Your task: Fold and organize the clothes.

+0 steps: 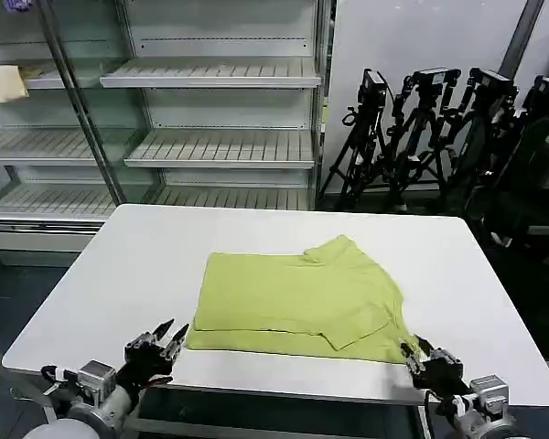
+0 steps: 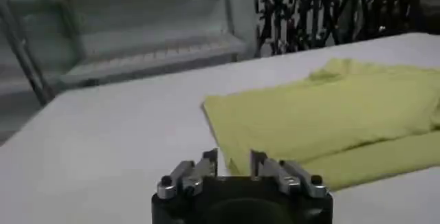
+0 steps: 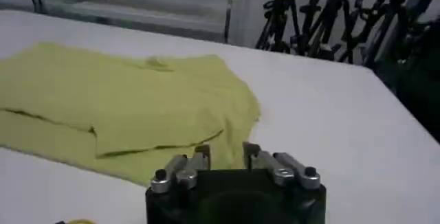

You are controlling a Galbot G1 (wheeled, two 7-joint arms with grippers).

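Observation:
The clothes are one lime yellow-green T-shirt [image 1: 293,297], lying partly folded and flat on the white table [image 1: 137,256], with a sleeve flap turned over its front right part. My left gripper [image 1: 167,341] hovers at the table's front edge, just off the shirt's front left corner, open and empty. My right gripper [image 1: 415,349] sits at the shirt's front right corner, also open and holding nothing. The left wrist view shows the T-shirt [image 2: 323,115] beyond the left gripper [image 2: 234,158]. In the right wrist view the T-shirt [image 3: 124,102] lies just past the right gripper [image 3: 227,151].
Glass-fronted shelving [image 1: 220,146] stands behind the table, with a pale cream cloth [image 1: 2,84] on a left shelf. Black tripods [image 1: 439,128] cluster at the back right. Bare tabletop surrounds the shirt on the left, right and far sides.

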